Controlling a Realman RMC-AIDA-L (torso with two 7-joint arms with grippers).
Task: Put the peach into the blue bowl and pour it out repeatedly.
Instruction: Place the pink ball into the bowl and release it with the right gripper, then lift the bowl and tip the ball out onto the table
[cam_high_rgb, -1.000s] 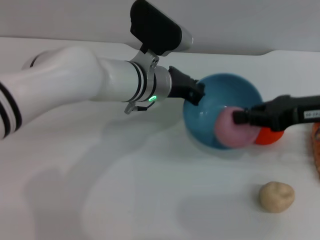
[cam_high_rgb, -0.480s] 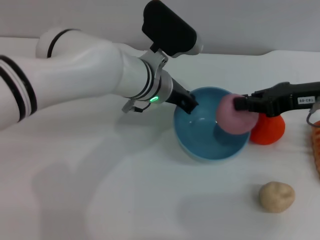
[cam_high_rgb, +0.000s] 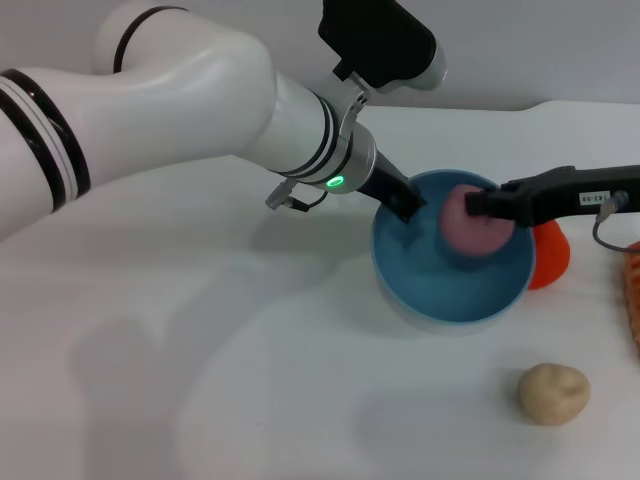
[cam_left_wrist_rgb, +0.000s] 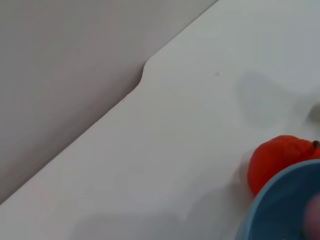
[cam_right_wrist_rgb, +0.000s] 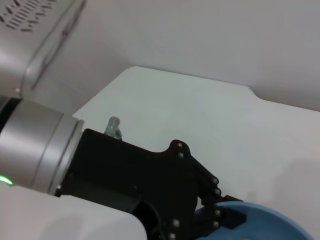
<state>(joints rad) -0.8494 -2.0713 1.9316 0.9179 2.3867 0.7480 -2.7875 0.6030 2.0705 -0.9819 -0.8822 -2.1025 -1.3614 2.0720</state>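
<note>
From the head camera, the blue bowl (cam_high_rgb: 452, 268) is sitting upright on the white table (cam_high_rgb: 250, 380), a deep, smooth, light-blue plastic thing with nothing printed on it. The left gripper (cam_high_rgb: 408, 205) is reaching in from the left and pinching the bowl's far-left rim, jaws closed on it. The right gripper (cam_high_rgb: 478, 204) is coming in from the right and holding the peach (cam_high_rgb: 472, 224), a small matte pink ball, over the bowl's opening on its right side, jaws clamped on the fruit. An orange-red fruit (cam_high_rgb: 547, 258) is peeking out from behind the bowl on the right, touching or nearly touching it, and a beige potato (cam_high_rgb: 552, 393) is lying well apart, closer to the robot.

Over on the left wrist camera, only a slice of the blue bowl is showing, with the orange-red fruit right beside it on the table.

Right wrist camera: the left gripper's black body is filling the lower middle of the shot, its fingers (cam_right_wrist_rgb: 220, 218) sitting on the bowl's blue rim.
</note>
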